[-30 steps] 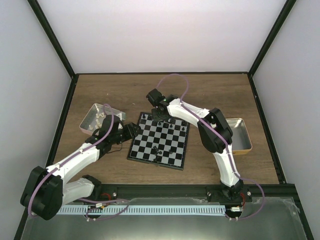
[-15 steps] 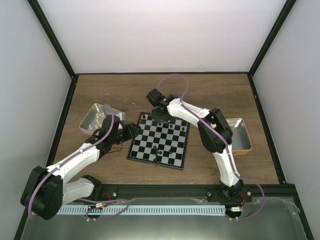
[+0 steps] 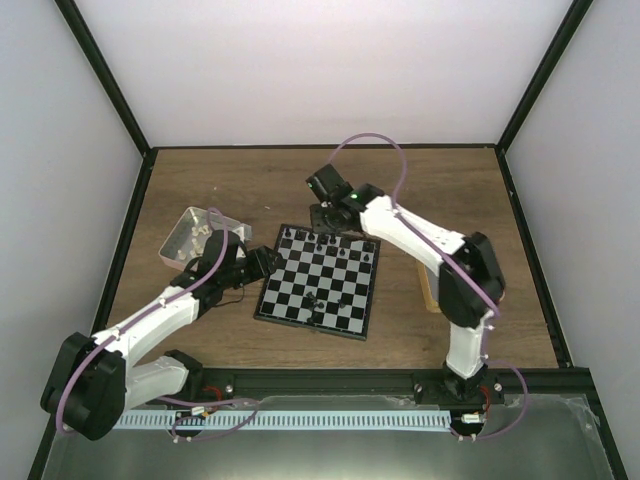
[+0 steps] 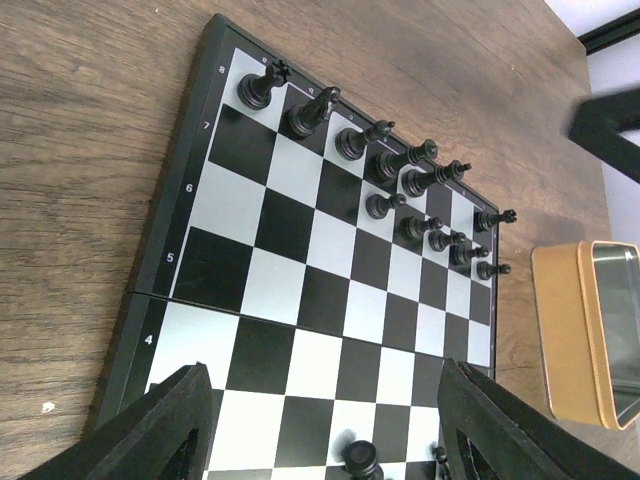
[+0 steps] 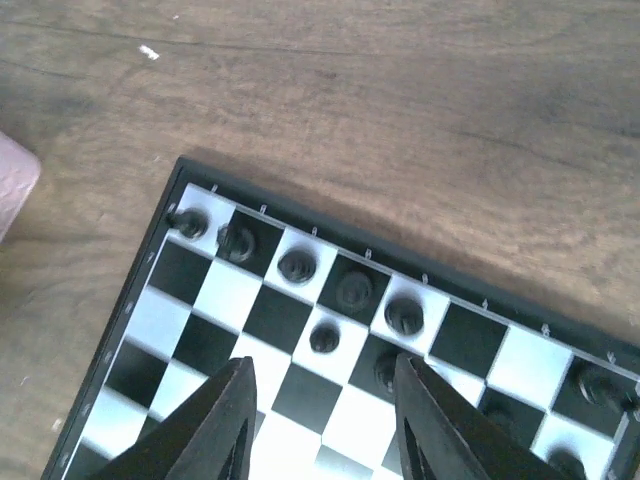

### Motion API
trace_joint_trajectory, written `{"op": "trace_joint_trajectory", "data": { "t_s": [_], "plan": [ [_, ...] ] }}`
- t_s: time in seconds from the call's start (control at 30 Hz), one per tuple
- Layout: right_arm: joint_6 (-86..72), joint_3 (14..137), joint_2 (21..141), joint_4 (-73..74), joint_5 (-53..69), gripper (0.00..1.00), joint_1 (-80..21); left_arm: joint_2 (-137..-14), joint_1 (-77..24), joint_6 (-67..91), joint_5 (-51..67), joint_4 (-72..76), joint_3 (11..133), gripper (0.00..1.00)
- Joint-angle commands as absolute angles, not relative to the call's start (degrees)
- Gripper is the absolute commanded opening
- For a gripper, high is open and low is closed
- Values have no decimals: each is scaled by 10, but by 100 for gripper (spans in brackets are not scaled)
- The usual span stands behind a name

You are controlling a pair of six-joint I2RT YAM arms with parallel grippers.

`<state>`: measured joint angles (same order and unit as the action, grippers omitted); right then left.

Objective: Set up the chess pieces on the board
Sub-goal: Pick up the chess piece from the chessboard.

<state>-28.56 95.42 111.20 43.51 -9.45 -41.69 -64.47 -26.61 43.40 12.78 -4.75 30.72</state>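
Tiny black chess pieces (image 4: pixel 352 143) half-fill the far rows of the small black-and-silver chessboard (image 4: pixel 290 290), with gaps unfilled; the left end effector (image 4: pixel 322 370) and right end effector (image 5: pixel 322 365) gape empty.

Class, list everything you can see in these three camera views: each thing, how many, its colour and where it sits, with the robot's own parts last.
board: one, black and silvery-grey squares, middle of the table.
black chess pieces: roughly a dozen, most in the board's two far rows, a couple nearer its middle.
pinkish tin: one, left of the board.
cream-white pieces: several, too small to count, inside the pinkish tin.
tan-rimmed tin: one, right of the board, mostly behind the right arm in the top view.
table: one, brown wood.
left gripper: one, black fingers, open, at the board's left edge.
right gripper: one, black fingers, open, above the board's far edge.
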Motion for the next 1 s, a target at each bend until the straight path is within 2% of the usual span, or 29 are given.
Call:
{"op": "trace_joint_trajectory", "data": {
  "t_s": [0.0,0.17,0.37,0.73,0.97],
  "plan": [
    [-301,855,1011,390,-34,41,-416,-633,-263,424,120,-45,309,64],
    [-301,756,940,366,0,47,-454,-621,-264,429,92,-53,311,64],
    [-305,683,908,367,19,46,-521,-611,-265,436,79,-53,315,64],
    [-338,650,961,358,22,31,-563,-611,-264,442,77,-53,319,64],
    [-351,649,983,367,9,30,-565,-611,-264,442,78,-54,317,64]
  ]
}}
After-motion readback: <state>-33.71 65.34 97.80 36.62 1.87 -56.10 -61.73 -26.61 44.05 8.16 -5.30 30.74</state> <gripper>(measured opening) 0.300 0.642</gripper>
